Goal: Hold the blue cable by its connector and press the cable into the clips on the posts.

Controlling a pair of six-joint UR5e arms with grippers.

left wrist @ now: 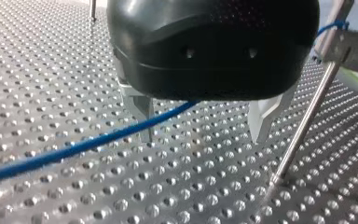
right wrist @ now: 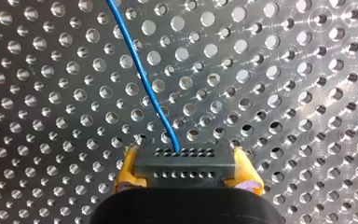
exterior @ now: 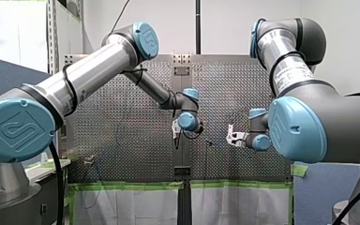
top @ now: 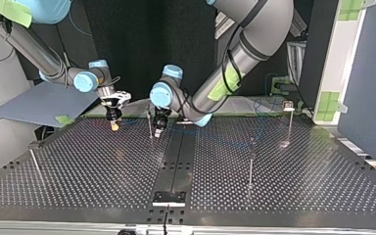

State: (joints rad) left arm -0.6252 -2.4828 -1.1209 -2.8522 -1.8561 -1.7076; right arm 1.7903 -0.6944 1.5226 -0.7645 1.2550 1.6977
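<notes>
Two yellow pads (right wrist: 127, 170) of my right gripper (right wrist: 186, 162) are clamped on the grey connector (right wrist: 184, 173), one on each end. The blue cable (right wrist: 142, 77) leaves the connector's middle and runs away over the perforated table (right wrist: 307, 70). My left gripper (left wrist: 203, 137) stands just beside a thin post (left wrist: 303, 126), low over the table, its metal fingers (left wrist: 261, 116) apart and holding nothing. The cable passes close by the finger farther from that post and goes out of sight under the black gripper body; whether it touches the finger I cannot tell. A bit of blue also shows by the bracket (left wrist: 349, 46) at the post's head. Seen from across the table, my right gripper hangs near the same post, on the side away from my left gripper.
</notes>
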